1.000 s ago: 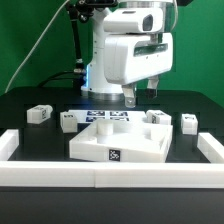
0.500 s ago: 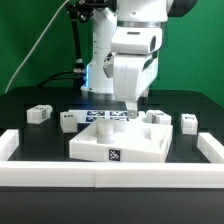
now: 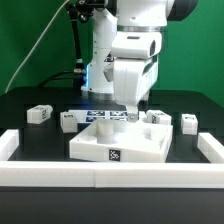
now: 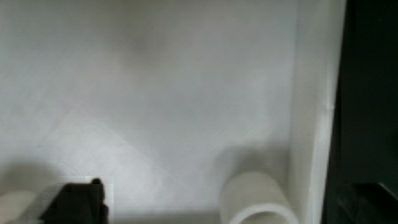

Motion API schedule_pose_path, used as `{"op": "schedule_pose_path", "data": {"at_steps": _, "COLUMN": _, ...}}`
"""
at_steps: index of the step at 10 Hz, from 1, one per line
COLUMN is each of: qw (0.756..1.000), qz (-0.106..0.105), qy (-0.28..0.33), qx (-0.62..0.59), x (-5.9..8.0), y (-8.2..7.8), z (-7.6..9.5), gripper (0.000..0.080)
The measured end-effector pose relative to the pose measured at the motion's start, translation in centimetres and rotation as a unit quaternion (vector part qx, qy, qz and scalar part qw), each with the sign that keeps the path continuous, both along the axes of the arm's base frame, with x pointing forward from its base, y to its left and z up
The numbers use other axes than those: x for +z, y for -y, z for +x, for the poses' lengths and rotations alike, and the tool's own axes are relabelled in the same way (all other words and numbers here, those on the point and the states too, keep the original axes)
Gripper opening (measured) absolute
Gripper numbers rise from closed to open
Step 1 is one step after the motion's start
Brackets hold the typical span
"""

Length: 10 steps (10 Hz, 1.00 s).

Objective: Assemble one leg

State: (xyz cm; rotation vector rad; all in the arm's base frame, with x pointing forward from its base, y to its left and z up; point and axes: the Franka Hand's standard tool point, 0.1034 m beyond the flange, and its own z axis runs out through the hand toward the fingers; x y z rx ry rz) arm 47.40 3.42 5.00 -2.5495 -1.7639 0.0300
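The large white square panel (image 3: 120,145) lies in the middle of the table. My gripper (image 3: 133,110) hangs low over its far right part. In the wrist view the panel's white face (image 4: 160,90) fills the picture. My gripper (image 4: 224,203) is open there, with the dark fingertips (image 4: 75,203) wide apart. A white rounded part (image 4: 262,200) stands between them, and neither finger touches it; I cannot tell whether it is a leg. Small white tagged legs lie loose on the black table: one at the exterior view's left (image 3: 38,114), one beside it (image 3: 68,121), one at the right (image 3: 188,122).
The marker board (image 3: 105,116) lies just behind the panel. Another small white block (image 3: 158,117) sits by the panel's far right corner. A white rail (image 3: 100,176) runs along the table's front, with white end blocks at the left (image 3: 9,145) and right (image 3: 212,148).
Over the last second the wrist has turned about its vertical axis, so the hand now shows narrow side on. It has come down lower over the panel's far right part. The loose legs have not moved.
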Motion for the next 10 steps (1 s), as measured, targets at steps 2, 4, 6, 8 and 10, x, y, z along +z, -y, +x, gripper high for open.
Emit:
{"op": "schedule_pose_path", "data": {"at_steps": 2, "qw": 1.0, "qz": 0.006, "qy": 0.007, "qx": -0.001, "x": -1.4, "y": -1.3, "z": -1.4, "gripper": 0.0649}}
{"op": "schedule_pose_path", "data": {"at_steps": 4, "qw": 1.0, "qz": 0.009, "qy": -0.002, "qx": 0.0, "x": -2.9, "y": -1.3, "z": -1.7, "gripper": 0.0649}}
{"op": "schedule_pose_path", "data": {"at_steps": 6, "qw": 1.0, "qz": 0.009, "qy": -0.006, "qx": -0.005, "x": -3.4, "y": -1.0, "z": -1.8, "gripper": 0.0649}}
{"op": "schedule_pose_path", "data": {"at_steps": 8, "qw": 1.0, "qz": 0.009, "qy": -0.006, "qx": -0.011, "x": -3.4, "y": -1.0, "z": -1.8, "gripper": 0.0622}}
{"op": "schedule_pose_path", "data": {"at_steps": 10, "qw": 1.0, "qz": 0.009, "qy": -0.006, "qx": -0.012, "x": -3.4, "y": -1.0, "z": -1.8, "gripper": 0.0451}}
